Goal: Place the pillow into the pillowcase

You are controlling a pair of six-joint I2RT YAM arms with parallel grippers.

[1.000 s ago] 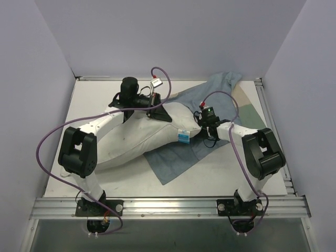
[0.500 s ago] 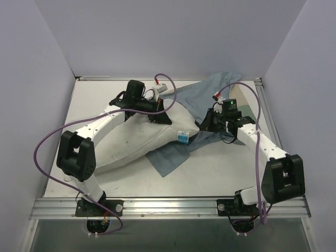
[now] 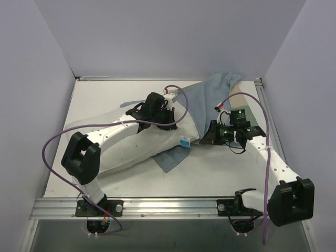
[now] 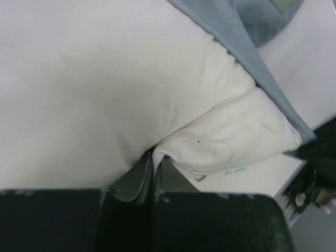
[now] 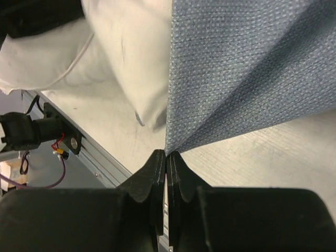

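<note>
Table (image 3: 220, 173): pale and flat, with a metal rail (image 3: 168, 207) along its near edge, where both arm bases stood.
Pillow (image 3: 131, 147): white and plump, it lay slantwise across the left and middle of the table, with its right end resting on the pillowcase. Whether any of it was inside the cloth could not be told.
Left gripper (image 4: 155, 163): its fingers were closed, pinching a fold of the pillow near the right end.
Right gripper (image 5: 167, 156): its fingers were clamped on an edge of the pillowcase just right of the pillow's corner — the cloth fanned out taut from the tips.
Pillowcase (image 3: 210, 94): blue-grey, it showed from under the pillow, lapped along its far edge and ran on to the far right corner — a tan panel showed beside the right arm.
Walls (image 3: 168, 37): plain lilac panels closed the table in on the left, right and far sides.
</note>
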